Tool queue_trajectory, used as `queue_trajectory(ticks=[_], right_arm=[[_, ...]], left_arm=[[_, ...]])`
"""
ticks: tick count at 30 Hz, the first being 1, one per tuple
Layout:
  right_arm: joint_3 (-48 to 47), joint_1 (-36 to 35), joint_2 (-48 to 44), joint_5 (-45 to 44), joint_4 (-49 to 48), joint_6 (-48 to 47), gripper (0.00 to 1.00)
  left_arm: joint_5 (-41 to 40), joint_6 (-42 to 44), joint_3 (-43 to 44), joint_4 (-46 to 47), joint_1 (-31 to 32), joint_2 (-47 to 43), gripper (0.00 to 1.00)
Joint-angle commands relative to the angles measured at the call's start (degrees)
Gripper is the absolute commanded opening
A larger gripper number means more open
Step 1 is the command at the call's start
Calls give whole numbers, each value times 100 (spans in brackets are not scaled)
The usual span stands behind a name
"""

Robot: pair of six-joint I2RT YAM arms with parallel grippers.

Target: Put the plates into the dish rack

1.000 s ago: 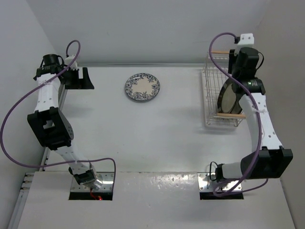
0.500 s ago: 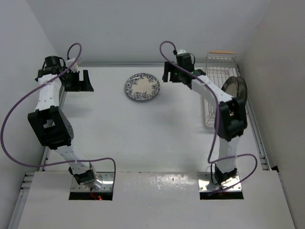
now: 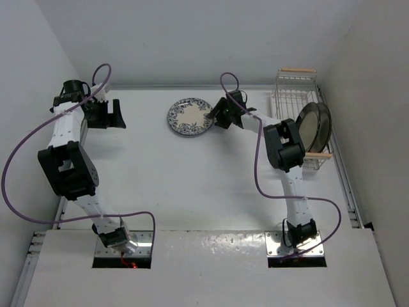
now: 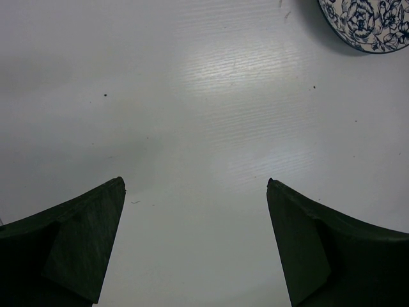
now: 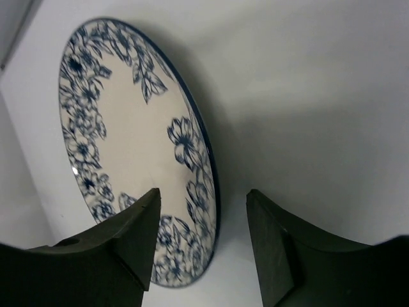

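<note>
The blue-and-white floral plate (image 3: 190, 116) lies flat on the white table at the back centre; it also shows in the right wrist view (image 5: 137, 147) and at the top right corner of the left wrist view (image 4: 370, 25). My right gripper (image 3: 211, 115) is open at the plate's right rim, one finger over the plate and one beyond the rim (image 5: 203, 195). Two plates (image 3: 313, 126), dark-rimmed and grey-rimmed, stand on edge in the white wire dish rack (image 3: 295, 89) at the back right. My left gripper (image 3: 118, 112) is open and empty over bare table at the back left (image 4: 195, 185).
The white side walls and back wall close in the table. The rack stands against the right wall, with a wooden handle (image 3: 298, 70) at its far end. The right arm stretches from the near edge to the back centre.
My right arm left the rack, where it set a plate on edge, and swung left to the floral plate's right rim. The left gripper shifted slightly.
</note>
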State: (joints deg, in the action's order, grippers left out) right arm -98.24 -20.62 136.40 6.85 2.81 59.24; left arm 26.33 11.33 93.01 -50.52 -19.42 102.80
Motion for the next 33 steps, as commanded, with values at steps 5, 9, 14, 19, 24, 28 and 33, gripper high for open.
queue_trajectory(ticks=[5,9,14,19,24,28,33], right_arm=[[-414,-126,940,-8,-677,1597,41],[-477,-109,1187,0,-632,2151,11],[-469,-117,995,-52,-711,1530,0],[163,-74,-75,-96,-1264,484,0],[1016,14,-1272,-123,-1844,-570,0],[1840,129,-2729,-272,-2030,-1527,0],[2326,216,-3997,-500,-1951,-2407,0]], left_arm=[[205,44,-64,113,35,20,96],[865,482,-914,113,35,20,89],[462,1169,-2371,681,96,-767,86],[320,1029,-3025,1176,228,-1316,86],[-13,845,-3096,1343,412,-1491,86],[-172,704,-3035,1396,465,-1544,86],[-733,581,-2851,1396,641,-1650,86]])
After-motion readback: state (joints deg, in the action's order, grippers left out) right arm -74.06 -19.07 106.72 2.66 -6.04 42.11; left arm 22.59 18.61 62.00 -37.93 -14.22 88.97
